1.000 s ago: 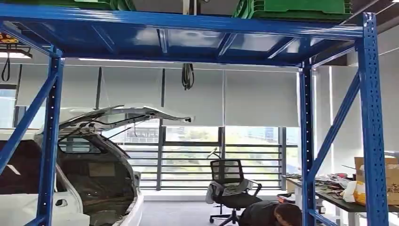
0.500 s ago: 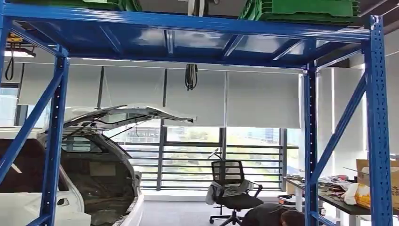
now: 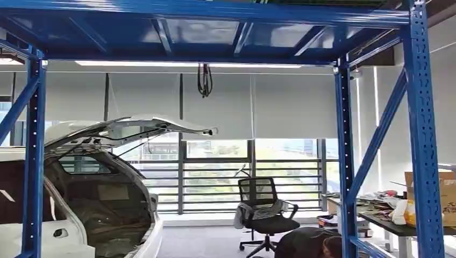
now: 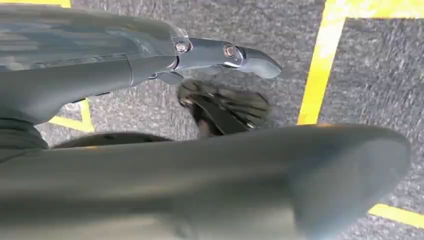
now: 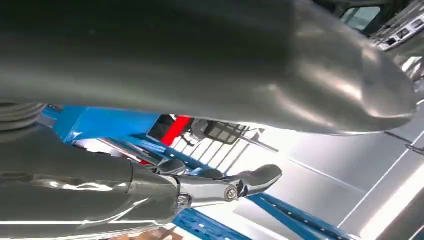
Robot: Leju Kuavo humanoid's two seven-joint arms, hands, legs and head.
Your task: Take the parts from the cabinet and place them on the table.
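Left robot hand (image 4: 220,100): hanging over grey floor (image 4: 365,75) with yellow lines, fingers apart, holding nothing. Right robot hand (image 5: 225,145): raised by blue cabinet (image 3: 422,134) framing, fingers spread, nothing held. Ahead: one white car (image 3: 80,215), hatch up; one office chair (image 3: 261,207); one cluttered counter (image 3: 392,228); one crouching person (image 3: 309,244). Parts: cannot tell where.

blue steel cabinet (image 3: 422,129), upright, open-framed
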